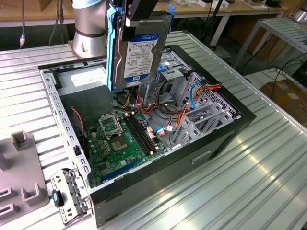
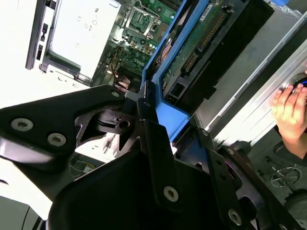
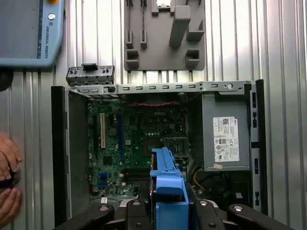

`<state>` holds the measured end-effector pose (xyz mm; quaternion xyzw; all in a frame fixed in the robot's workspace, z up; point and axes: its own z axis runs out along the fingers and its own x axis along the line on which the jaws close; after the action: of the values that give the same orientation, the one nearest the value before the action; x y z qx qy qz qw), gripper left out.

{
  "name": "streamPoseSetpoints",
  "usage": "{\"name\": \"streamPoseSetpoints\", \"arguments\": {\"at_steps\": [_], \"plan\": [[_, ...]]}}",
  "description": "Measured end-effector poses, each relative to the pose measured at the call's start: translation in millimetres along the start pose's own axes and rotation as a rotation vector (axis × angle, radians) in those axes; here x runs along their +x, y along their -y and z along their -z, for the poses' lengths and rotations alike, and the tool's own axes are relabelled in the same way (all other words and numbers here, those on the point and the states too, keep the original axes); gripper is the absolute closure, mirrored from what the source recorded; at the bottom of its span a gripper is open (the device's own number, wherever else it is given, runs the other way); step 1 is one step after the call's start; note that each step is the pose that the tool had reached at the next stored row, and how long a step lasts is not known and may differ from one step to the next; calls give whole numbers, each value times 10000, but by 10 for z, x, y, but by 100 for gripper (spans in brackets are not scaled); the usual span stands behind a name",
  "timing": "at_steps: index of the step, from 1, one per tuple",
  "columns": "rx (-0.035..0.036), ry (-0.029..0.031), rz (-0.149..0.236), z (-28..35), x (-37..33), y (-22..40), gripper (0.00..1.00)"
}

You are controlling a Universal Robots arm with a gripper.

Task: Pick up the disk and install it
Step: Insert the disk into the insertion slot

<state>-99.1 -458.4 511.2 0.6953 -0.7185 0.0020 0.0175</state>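
Note:
The disk (image 1: pixel 144 52), a dark hard drive with bright blue side rails, hangs upright above the open computer case (image 1: pixel 62 110). My gripper (image 1: pixel 137 13) is shut on its upper end. In the second wrist view the disk (image 2: pixel 192 52) shows its green circuit side and a blue rail, clamped in my gripper (image 2: pixel 153 120). In the first wrist view the disk (image 3: pixel 167 177) is seen edge-on over the motherboard (image 3: pixel 139 134), with my gripper (image 3: pixel 168 213) closed around its blue end tab.
The case holds a motherboard (image 1: pixel 120 139), a metal drive cage with cables (image 1: pixel 206 105) and a power supply (image 3: pixel 225 139). A grey fixture (image 1: pixel 19 167) and a loose metal bracket (image 1: pixel 69 189) lie beside the case. A person's hand (image 3: pixel 7 158) and a teach pendant (image 3: pixel 29 33) are nearby.

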Motion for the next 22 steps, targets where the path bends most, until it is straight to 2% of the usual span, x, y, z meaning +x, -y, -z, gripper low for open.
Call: {"name": "streamPoseSetpoints", "arguments": {"at_steps": [15,19,22], "plan": [[2,-5,0,-4,42,2,63],[3,-27,0,-6,54,3,63],[3,-32,0,-13,96,14,63]]}}
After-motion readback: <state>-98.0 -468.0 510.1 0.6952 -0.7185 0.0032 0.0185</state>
